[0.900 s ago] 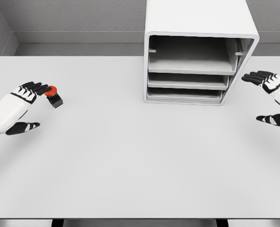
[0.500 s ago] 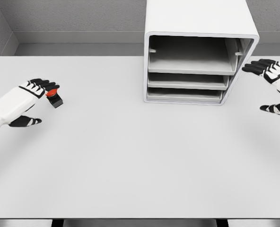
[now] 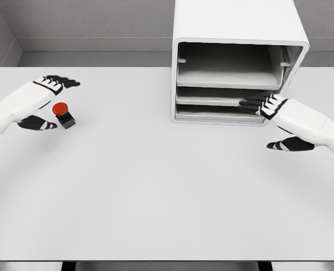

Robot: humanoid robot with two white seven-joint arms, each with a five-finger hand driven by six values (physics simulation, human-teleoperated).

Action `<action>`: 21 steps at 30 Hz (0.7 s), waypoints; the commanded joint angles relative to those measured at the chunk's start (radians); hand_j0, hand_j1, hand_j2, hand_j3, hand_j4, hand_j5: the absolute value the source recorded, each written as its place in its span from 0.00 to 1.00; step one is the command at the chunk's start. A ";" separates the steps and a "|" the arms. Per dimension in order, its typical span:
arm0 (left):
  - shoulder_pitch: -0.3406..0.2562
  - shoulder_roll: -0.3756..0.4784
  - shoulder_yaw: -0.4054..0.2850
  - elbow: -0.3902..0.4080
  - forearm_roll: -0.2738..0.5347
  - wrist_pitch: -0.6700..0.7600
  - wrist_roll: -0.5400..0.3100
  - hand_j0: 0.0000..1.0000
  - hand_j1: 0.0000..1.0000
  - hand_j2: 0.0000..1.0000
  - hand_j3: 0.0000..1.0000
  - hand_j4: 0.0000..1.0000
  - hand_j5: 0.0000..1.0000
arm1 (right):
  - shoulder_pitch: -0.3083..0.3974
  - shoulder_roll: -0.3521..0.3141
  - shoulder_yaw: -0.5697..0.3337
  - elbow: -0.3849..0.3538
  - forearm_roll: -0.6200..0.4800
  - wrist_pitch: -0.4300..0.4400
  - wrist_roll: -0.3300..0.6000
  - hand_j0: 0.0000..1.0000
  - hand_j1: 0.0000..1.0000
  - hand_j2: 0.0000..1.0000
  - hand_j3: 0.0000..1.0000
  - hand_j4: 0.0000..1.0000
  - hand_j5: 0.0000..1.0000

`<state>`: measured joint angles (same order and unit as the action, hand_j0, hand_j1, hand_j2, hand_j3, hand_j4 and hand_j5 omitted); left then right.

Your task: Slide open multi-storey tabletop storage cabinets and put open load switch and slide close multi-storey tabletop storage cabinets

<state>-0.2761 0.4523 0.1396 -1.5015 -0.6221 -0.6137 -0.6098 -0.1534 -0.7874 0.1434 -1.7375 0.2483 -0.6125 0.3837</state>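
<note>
The white multi-storey cabinet (image 3: 238,25) stands at the table's back, right of centre, with three grey drawers inside its front. The load switch (image 3: 64,113), a black box with a red button, sits on the table at the far left. My left hand (image 3: 45,101) is open around it, fingers stretched past it at the back and the thumb in front; I cannot tell whether it touches. My right hand (image 3: 268,121) is open, its fingertips (image 3: 249,104) laid against the front of the middle and lower drawers, thumb hanging below over the table.
The white table (image 3: 155,180) reaches from the near edge to a grey wall behind. The cabinet's right side wall stands close above my right forearm.
My right hand swept in from the far right to the cabinet's drawer fronts. The left hand moved up and over the switch, fingers now stretched past it; the switch stayed put.
</note>
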 commanded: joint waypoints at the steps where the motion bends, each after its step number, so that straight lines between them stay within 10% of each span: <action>1: 0.000 -0.004 0.002 0.018 0.005 0.003 -0.001 1.00 1.00 1.00 1.00 1.00 1.00 | -0.003 0.036 0.068 -0.001 -0.006 0.002 0.000 1.00 1.00 1.00 1.00 1.00 1.00; 21: -0.123 0.011 -0.103 0.239 -0.111 0.003 -0.001 1.00 1.00 1.00 1.00 1.00 1.00 | -0.147 0.151 0.077 0.056 -0.004 0.002 0.001 0.80 0.80 0.80 0.80 0.80 0.80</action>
<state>-0.3988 0.4587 0.0424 -1.2756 -0.7294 -0.6138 -0.6114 -0.3083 -0.6514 0.2211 -1.6989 0.2500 -0.6127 0.3853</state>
